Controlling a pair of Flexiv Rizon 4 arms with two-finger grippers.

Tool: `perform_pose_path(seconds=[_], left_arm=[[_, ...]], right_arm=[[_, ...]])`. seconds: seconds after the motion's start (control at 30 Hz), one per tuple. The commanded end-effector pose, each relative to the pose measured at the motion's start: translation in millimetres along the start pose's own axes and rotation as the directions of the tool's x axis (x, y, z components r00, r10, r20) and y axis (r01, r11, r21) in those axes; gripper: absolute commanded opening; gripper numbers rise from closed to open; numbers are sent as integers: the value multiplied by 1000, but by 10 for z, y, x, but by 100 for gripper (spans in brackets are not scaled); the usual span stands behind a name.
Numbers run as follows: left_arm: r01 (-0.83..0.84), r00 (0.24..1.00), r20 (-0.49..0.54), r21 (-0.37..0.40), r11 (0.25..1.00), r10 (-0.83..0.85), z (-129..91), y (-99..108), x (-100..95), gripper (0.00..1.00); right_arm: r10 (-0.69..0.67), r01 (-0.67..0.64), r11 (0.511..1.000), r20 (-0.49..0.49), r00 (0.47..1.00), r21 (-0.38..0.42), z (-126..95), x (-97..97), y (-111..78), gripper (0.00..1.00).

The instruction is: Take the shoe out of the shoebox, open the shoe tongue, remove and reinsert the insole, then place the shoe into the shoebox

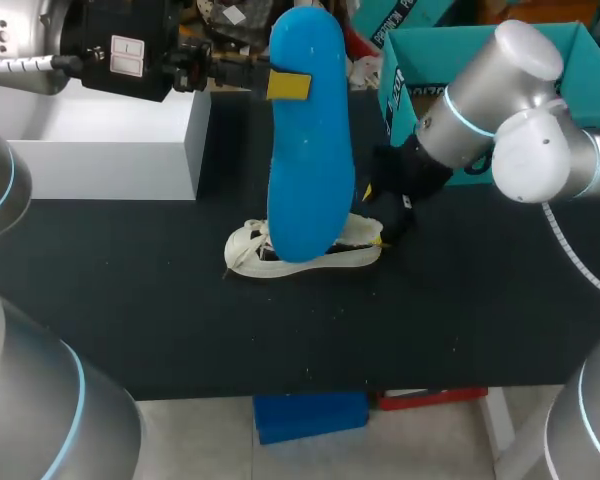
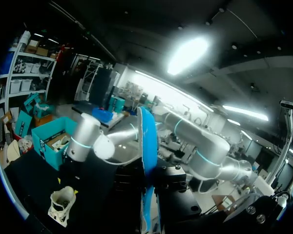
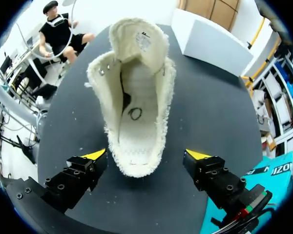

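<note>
The black table (image 1: 180, 320) bears the shoe (image 1: 246, 250); left jaws grip insole (image 1: 308, 150).

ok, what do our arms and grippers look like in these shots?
Both arms are rounded silver-grey tubes with light-blue rings at the joints: left arm, right arm. A ribbed pale cable runs beside the right arm. Grippers are black and blocky with yellow tips: right gripper, left gripper.

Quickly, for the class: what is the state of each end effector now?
Left end effector: closed on the blue insole.
Right end effector: open, either side of the shoe, not touching.
</note>
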State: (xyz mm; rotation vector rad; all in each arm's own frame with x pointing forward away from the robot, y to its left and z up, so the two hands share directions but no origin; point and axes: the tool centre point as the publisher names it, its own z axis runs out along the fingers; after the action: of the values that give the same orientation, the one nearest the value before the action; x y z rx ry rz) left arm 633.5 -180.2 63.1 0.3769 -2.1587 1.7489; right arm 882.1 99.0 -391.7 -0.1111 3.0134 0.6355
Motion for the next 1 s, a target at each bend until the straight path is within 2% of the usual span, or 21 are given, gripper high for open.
perform_pose_path(seconds=[0.03, 0.2, 0.5, 0.77, 1.0], left_arm=[[2, 1000, 3, -3, 1000, -2, 10, -7, 2, 0], [2, 1000, 3, -3, 1000, -2, 10, -7, 2, 0], [2, 1000, 3, -3, 1000, -2, 10, -7, 2, 0], [2, 1000, 3, -3, 1000, -2, 10, -7, 2, 0], [2, 1000, 3, -3, 1000, -2, 10, -7, 2, 0]], right_arm=[[-30, 27, 963, 7, 1000, 269, -47, -64, 191, 100], [-67, 57, 933, 17, 998, 354, -75, -165, 367, 100], [-80, 89, 869, -40, 996, 487, 33, -253, 645, 100], [-77, 102, 861, -69, 995, 498, 193, -293, 814, 100], [-70, 99, 867, -77, 995, 488, 307, -317, 876, 100]])
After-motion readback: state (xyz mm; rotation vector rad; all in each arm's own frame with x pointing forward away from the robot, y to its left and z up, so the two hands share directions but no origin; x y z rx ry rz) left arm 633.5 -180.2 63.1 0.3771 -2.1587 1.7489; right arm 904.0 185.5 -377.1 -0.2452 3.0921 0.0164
